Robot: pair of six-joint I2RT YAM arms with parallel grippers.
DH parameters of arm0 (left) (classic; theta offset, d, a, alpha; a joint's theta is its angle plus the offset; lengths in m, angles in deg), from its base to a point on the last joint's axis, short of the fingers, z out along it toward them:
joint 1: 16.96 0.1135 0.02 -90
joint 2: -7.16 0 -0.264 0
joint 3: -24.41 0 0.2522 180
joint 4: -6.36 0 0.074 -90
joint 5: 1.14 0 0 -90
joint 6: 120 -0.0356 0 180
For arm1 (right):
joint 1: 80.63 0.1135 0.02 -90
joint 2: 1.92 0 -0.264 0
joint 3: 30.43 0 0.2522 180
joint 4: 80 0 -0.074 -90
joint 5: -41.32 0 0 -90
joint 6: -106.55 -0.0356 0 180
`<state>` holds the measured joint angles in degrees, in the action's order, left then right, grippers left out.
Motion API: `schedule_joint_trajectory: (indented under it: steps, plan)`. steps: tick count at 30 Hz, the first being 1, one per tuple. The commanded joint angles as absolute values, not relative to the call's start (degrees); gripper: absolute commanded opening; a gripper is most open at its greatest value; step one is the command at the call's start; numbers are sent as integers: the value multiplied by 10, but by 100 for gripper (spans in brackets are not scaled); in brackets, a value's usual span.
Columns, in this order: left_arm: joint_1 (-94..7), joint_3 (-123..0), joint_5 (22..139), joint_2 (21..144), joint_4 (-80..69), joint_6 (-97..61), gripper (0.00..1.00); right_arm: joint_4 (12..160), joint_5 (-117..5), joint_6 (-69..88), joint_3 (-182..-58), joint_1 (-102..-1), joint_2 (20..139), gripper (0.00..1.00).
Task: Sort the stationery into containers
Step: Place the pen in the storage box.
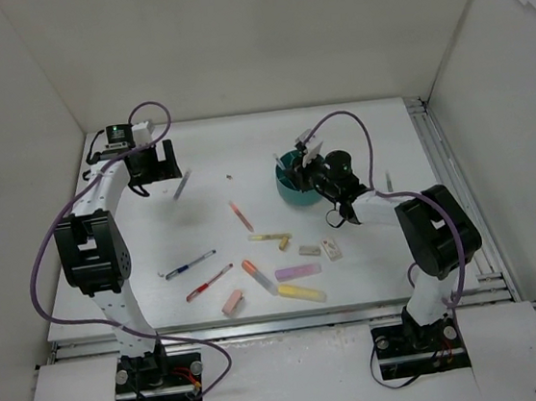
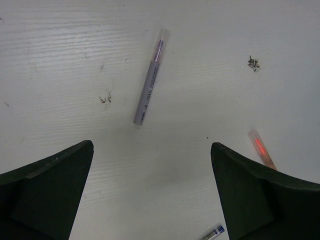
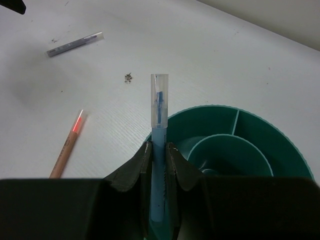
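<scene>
My right gripper (image 3: 159, 150) is shut on a light blue pen (image 3: 159, 107) with a clear cap. It holds the pen over the near-left rim of the round teal cup (image 3: 280, 145), whose inner dividers show. In the top view that gripper (image 1: 308, 164) sits at the cup (image 1: 289, 190). My left gripper (image 2: 152, 150) hangs open above bare table, a grey pen (image 2: 150, 80) lying just beyond its fingers. From above, the left gripper (image 1: 153, 165) is at the far left with the grey pen (image 1: 182, 184) beside it.
Loose on the table are a red pencil-like pen (image 1: 241, 215), a blue pen (image 1: 188, 265), a red pen (image 1: 209, 282), yellow (image 1: 301, 293), purple (image 1: 297, 272) and orange (image 1: 254, 272) highlighters, a pink eraser (image 1: 232, 302) and pale erasers (image 1: 310, 250). White walls enclose the table.
</scene>
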<state>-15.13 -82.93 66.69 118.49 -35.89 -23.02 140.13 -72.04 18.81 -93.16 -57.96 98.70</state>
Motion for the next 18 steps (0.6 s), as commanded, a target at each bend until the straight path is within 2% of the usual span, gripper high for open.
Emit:
schedule_joint_trajectory:
  steps: [1, 7, 8, 9, 13, 15, 16, 17, 18]
  plan:
    - [-151, -843, 670, 1160, -342, -241, 100, 1480, -700, 193, -927, -576, 968, 11]
    - [-151, -852, 670, 1162, -344, -243, 100, 1492, -685, 194, -903, -574, 942, 24]
    - [-151, -855, 669, 1168, -344, -243, 100, 1492, -685, 195, -901, -575, 939, 30]
    - [-151, -859, 668, 1168, -346, -243, 100, 1492, -682, 195, -900, -575, 935, 33]
    - [-156, -870, 664, 1181, -347, -242, 100, 1493, -685, 188, -888, -576, 907, 38]
    - [-162, -889, 665, 1196, -354, -245, 100, 1493, -690, 184, -886, -574, 889, 62]
    - [-163, -898, 666, 1211, -360, -246, 100, 1492, -695, 180, -884, -573, 866, 85]
    - [-163, -909, 669, 1220, -364, -249, 100, 1493, -694, 175, -882, -573, 855, 98]
    - [-168, -933, 670, 1227, -375, -249, 100, 1492, -695, 168, -882, -573, 843, 98]
